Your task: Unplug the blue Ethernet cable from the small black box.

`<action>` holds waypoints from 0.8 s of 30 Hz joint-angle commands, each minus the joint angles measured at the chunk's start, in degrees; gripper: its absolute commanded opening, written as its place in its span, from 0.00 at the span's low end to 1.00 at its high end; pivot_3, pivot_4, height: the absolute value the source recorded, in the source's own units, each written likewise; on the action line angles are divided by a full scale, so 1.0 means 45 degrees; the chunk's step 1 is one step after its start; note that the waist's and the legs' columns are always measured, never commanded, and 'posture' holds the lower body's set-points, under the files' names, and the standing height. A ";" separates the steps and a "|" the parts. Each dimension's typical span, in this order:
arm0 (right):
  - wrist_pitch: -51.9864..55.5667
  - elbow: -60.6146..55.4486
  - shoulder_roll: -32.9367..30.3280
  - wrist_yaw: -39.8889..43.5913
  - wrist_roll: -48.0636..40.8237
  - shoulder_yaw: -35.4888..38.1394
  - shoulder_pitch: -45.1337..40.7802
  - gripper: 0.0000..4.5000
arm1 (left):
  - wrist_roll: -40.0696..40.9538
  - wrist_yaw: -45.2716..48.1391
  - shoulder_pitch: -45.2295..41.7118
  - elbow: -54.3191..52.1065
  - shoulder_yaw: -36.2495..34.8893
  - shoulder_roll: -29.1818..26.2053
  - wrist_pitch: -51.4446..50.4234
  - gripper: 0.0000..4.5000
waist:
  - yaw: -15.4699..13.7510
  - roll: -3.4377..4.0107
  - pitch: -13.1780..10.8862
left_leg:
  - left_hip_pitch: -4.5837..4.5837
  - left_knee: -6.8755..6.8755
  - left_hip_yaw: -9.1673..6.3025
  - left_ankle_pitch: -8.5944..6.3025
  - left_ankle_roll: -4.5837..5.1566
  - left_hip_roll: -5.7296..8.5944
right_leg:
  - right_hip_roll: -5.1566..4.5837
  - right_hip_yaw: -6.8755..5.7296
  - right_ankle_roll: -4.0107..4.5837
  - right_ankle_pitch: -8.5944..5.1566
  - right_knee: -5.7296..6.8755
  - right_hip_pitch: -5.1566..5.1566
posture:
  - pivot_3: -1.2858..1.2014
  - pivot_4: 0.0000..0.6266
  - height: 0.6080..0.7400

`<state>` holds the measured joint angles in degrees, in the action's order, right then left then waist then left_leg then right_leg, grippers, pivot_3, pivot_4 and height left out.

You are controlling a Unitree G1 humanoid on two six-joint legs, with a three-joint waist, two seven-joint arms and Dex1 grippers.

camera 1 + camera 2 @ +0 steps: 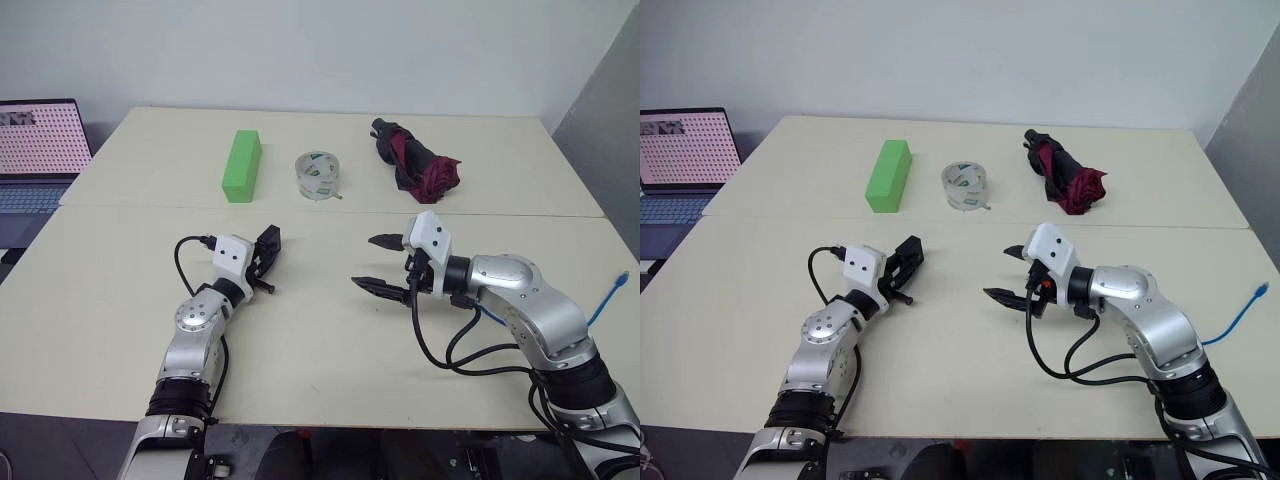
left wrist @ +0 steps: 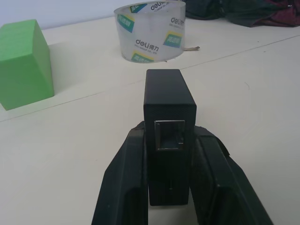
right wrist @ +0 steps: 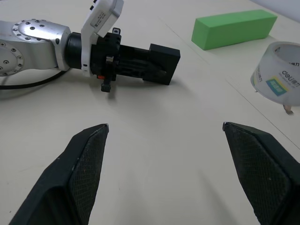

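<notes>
seen from the head, the left gripper (image 1: 266, 262) pinches the small black box (image 1: 270, 240) near the middle of the table (image 1: 300, 330), while the right gripper (image 1: 378, 264) hangs well above the surface a little way off with its fingers spread wide and nothing between them; the blue ethernet cable (image 1: 606, 298) dangles off the table's right edge, well apart from the box, so the unplugging itself looks done. at the far side stand a green block (image 1: 241, 165), a roll of clear tape (image 1: 319, 175) and a folded umbrella (image 1: 415, 160), with a laptop (image 1: 35, 150) at the left edge. in the left wrist view, the two black fingers (image 2: 124, 183) press on the box's sides and its open port (image 2: 169, 135) faces the camera, empty. in the right wrist view, the spread fingertips (image 3: 86, 164) frame the box held at the other arm's tip. what remains, by this reading, is to set the box down flat on the table before easing the pinch, keeping clear of the tape roll and block.
</notes>
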<state>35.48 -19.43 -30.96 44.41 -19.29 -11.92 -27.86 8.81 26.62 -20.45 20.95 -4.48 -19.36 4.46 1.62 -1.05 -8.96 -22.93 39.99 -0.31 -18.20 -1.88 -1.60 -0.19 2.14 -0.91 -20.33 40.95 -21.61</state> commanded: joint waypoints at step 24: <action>0.1649 -0.2313 -0.2971 0.1383 -0.2312 0.3693 0.3149 0.93 | 0.1841 0.4334 0.3753 -0.8325 -0.1155 -0.5705 -0.4709 0.85 | -0.0035 0.0006 -0.0006 | 0.0003 -0.0016 -0.0046 -0.0025 0.0043 0.0004 | 0.0000 -0.0031 0.0000 0.0000 -0.0032 0.0036 | 0.52 0.24 1.00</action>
<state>41.85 -26.79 -43.06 48.59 -26.64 0.92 -14.51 15.59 43.32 -2.73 -13.52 -7.82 -43.48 -16.86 1.46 -1.02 -8.99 -22.90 39.89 -0.51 -18.32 -1.68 -1.59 -0.19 2.01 -0.91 -20.33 40.78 -21.43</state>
